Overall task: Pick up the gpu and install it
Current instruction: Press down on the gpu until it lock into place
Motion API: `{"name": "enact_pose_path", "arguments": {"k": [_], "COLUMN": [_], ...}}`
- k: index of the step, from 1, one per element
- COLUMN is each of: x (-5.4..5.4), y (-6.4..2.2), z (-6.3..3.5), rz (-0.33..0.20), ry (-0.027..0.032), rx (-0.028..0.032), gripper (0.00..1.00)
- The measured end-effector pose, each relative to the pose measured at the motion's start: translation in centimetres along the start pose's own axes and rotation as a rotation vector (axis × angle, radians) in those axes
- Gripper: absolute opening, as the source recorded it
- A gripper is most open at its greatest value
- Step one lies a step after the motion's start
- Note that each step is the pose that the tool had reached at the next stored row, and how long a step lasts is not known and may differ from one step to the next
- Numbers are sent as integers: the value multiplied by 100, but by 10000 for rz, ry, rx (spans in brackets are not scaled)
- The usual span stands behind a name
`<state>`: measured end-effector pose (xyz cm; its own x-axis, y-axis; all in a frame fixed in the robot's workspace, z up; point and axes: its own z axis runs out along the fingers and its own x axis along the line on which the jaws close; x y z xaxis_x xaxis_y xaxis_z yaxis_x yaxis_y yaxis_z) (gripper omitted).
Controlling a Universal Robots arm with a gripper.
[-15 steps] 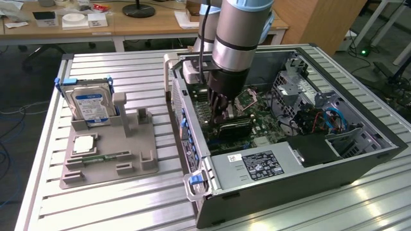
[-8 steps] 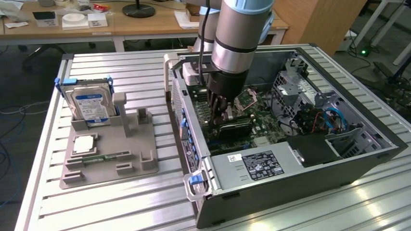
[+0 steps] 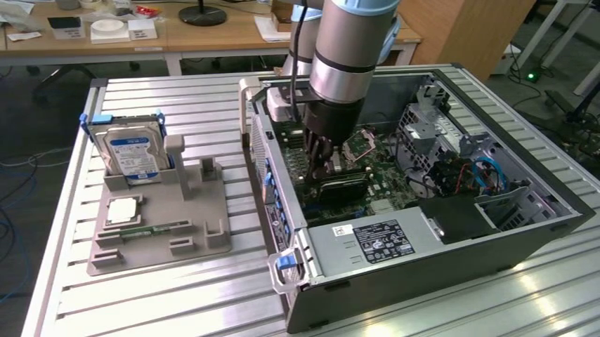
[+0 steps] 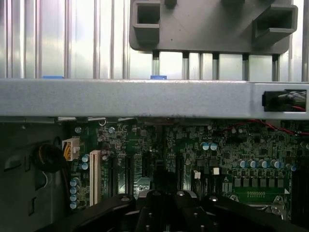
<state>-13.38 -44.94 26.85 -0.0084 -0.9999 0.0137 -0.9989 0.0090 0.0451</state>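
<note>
The hand (image 3: 324, 168) is reaching down inside the open computer case (image 3: 525, 232), its fingers pressed together over the gpu (image 3: 342, 187), which is sitting on the motherboard (image 4: 193, 154).

The silvery ribbed aluminium worktop (image 3: 168, 105) fills the foreground, its grooves catching bright overhead light near the exterior view's right corner. Behind it stands a long light wooden desk (image 3: 187, 38) carrying white papers and a round black lamp base (image 3: 202, 14). A tall plain wooden cabinet (image 3: 468, 31) stands at the exterior view's right. The floor (image 3: 42, 105) is dark, with loose cables trailing across it.
</note>
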Motion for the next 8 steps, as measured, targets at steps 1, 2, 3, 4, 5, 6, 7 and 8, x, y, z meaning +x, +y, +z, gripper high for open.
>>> {"name": "enact_pose_path", "arguments": {"k": [1, 2, 3, 4, 5, 6, 7, 8], "x": [0, 0, 0, 0, 0, 0, 0, 0], "y": [0, 0, 1, 1, 1, 1, 1, 1], "z": [-11, -11, -11, -11, -13, -13, -13, -13], "rz": [0, 0, 1, 1, 1, 2, 1, 1], "ry": [0, -2, -3, -2, 1, 0, 1, 1], "rx": [11, 19, 25, 25, 23, 23, 23, 23], "gripper": [11, 11, 11, 11, 11, 11, 11, 11]}}
